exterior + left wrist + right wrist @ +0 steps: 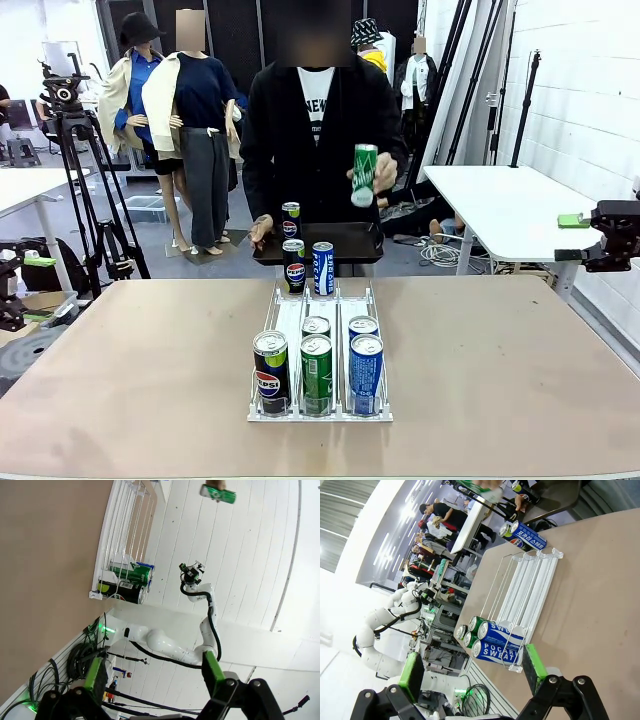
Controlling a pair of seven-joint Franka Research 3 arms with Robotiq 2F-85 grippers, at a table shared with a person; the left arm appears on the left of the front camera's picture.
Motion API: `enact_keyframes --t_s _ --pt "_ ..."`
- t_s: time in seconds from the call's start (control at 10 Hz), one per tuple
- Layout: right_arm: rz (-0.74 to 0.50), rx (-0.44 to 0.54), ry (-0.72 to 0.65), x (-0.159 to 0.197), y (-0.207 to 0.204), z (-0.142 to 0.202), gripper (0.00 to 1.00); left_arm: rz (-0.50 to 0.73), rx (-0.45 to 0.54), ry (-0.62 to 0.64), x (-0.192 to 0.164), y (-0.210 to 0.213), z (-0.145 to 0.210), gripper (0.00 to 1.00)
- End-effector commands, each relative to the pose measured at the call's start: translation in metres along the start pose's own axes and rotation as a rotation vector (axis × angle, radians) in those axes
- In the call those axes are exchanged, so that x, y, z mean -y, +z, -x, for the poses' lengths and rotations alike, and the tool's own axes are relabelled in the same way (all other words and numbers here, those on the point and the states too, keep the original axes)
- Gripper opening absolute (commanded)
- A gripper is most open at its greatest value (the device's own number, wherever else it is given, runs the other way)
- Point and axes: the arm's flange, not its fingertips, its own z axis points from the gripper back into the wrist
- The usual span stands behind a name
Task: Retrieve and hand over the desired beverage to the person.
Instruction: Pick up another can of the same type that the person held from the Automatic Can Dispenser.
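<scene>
Currently both claws are released: left gripper [154,676], right gripper [473,673]. Beyond the right one, the green can [317,372] in the rack [292,312] looks light, rigid and slippery; grasp mid-body.

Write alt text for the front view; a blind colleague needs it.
A person across the table holds a green can and a black tray bearing a Pepsi can. A white rack of cans stands on the table.
</scene>
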Motion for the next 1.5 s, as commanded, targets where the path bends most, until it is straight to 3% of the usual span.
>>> enact_keyframes --t_s 0.0,1.4 --pt "0.003 0.001 0.002 -0.0003 -0.0011 0.0004 1.0 -0.006 -0.002 -0.003 0.002 0.0 0.0046 1.0" --pt "0.003 0.001 0.002 -0.0003 -0.0011 0.0004 1.0 -0.006 -0.002 -0.003 0.002 0.0 0.0046 1.0"
